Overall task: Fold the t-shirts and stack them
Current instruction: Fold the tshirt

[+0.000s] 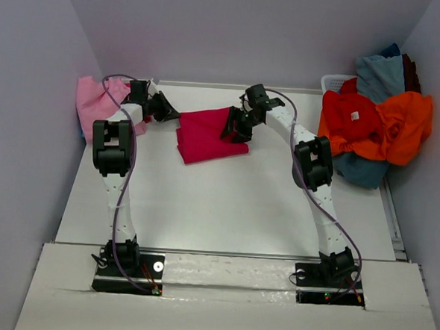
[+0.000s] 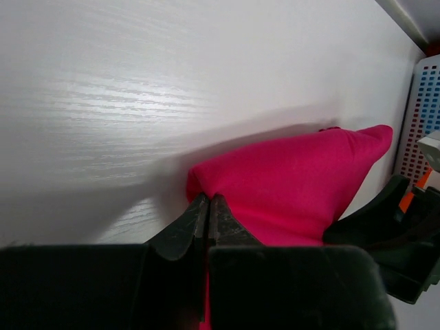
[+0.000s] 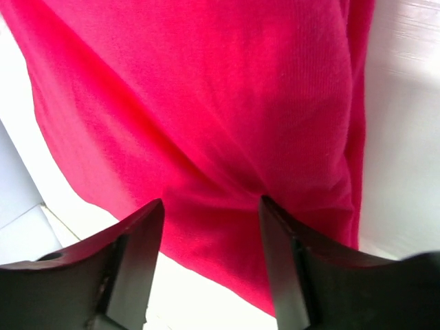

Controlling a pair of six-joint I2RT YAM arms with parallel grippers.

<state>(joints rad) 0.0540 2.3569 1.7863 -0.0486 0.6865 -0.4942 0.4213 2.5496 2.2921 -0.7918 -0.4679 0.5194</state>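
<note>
Left gripper [image 2: 207, 206]: jaws shut tight on the left corner of the crimson-magenta t-shirt [image 1: 206, 140], with cloth running down between the fingers. Right gripper [image 3: 210, 206]: jaws about half apart, the same shirt's fabric lying across just beyond the tips. No pinch shows, so it reads as open and not holding.

The crimson shirt lies mid-table [image 1: 225, 203] toward the far side, between the two grippers, already a compact, slightly skewed rectangle. I judge it part-folded or nearly done.

The light pink t-shirt [image 1: 93, 101] is bunched at the far left edge; can't tell if it is folded. Orange, red, grey-blue and teal tees sit as a heap [image 1: 379, 122] over the white basket [image 1: 332, 82] at far right, unfolded.

No stack yet, so the task is early, with most shirts left.
</note>
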